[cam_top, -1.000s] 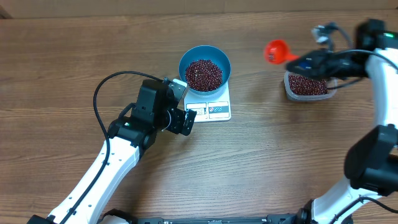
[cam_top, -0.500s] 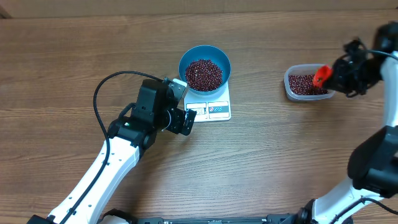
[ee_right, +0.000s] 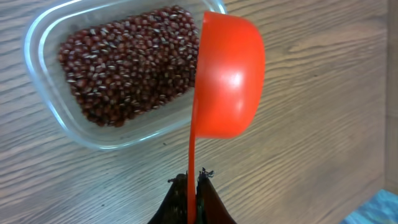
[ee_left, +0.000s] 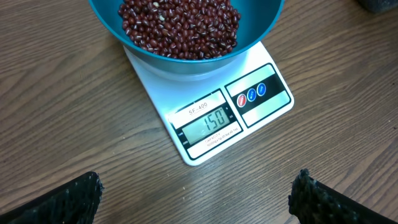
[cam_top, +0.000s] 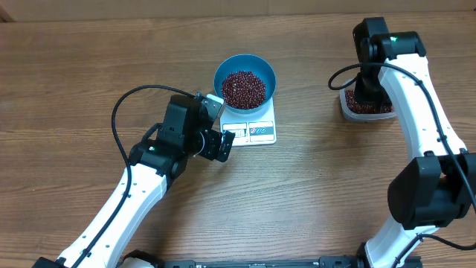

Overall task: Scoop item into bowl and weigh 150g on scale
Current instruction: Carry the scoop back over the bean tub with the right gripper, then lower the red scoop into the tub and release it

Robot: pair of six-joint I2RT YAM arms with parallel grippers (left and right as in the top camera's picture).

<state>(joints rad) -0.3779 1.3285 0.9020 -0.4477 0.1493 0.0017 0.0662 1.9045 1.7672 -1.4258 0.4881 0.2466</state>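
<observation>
Shows beans (cam_top: 244, 88) heaped in bowl (cam_top: 217, 77) on scale (cam_top: 260, 132) reading 150, with left jaws spread wide beside scale and right jaws clamped on orange scoop's (ee_right: 227, 74) handle at tub's (ee_right: 118, 134) edge.

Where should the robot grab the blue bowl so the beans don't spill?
Probably by the bowl's thin rim, coming straight down from above with one finger inside and one outside. The wall stands bare above the beans all around, and the bowl looks too wide to pinch across. Lift it level off the scale.
</observation>
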